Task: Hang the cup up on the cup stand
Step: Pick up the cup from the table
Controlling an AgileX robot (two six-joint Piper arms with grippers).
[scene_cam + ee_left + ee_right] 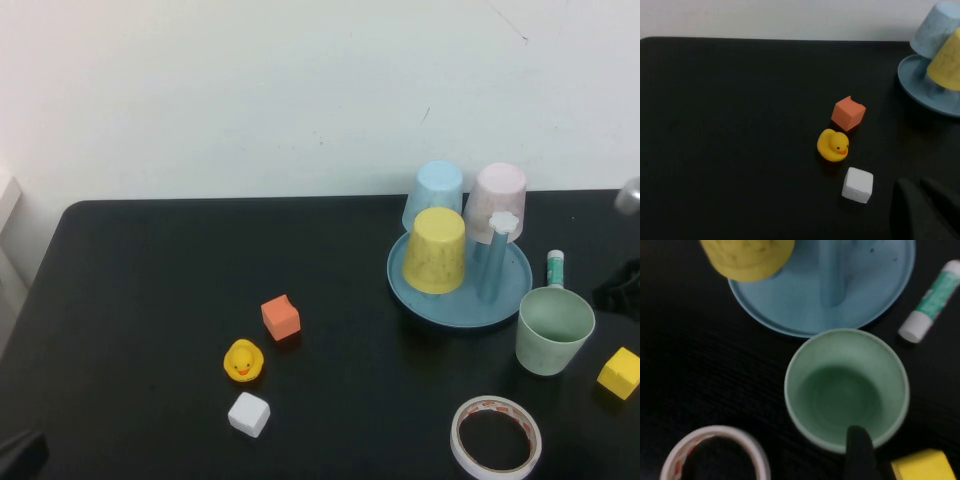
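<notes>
Ideally the right gripper (pixel 860 450), one finger at the rim and opening unclear, pinches the upright cup (pixel 554 329) beside the cup stand (pixel 459 283) squarely, while the left gripper (pixel 925 210) sits closed away at the front left corner.

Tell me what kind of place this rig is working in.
Likely a lab test bench, not a kitchen: a black table against a bare white wall, scattered with props like a rubber duck, toy blocks and a tape roll.

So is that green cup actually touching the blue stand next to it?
Apart. The right wrist view shows the green cup's rim overlapping the edge of the blue stand, but the high view shows the cup standing just off it.
</notes>
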